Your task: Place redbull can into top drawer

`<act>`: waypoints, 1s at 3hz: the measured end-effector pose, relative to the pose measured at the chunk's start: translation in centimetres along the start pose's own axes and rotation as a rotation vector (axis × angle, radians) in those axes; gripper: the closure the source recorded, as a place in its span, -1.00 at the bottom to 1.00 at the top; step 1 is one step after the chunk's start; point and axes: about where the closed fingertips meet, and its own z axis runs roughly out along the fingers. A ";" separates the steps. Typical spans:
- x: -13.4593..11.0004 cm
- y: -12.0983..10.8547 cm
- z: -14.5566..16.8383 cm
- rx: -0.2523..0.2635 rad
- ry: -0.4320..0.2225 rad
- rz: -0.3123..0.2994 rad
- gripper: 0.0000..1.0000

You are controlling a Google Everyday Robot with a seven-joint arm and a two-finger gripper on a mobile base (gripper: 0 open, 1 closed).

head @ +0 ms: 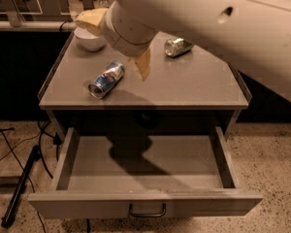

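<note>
The redbull can (105, 79), blue and silver, lies on its side at the front left of the grey cabinet top (194, 89). The top drawer (145, 204) is pulled wide open below, with nothing inside and its dark bar handle (147, 211) at the centre front. My gripper (114, 45) hangs above the cabinet top, just right of and behind the can. It is open and holds nothing; one yellowish finger (143, 64) points down close to the can's right.
A greenish-silver can (177, 46) lies at the back right of the top. A white bowl (89, 39) stands at the back left. My large arm (223, 23) fills the upper right. Cables and a dark pole (19, 188) lie on the floor at left.
</note>
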 end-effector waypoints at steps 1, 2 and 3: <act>0.6 -0.8 2.9 -0.024 0.035 -0.037 -1.00; 1.2 -1.5 5.6 -0.049 0.065 -0.070 -1.00; 1.6 -1.7 8.2 -0.084 0.120 -0.110 -1.00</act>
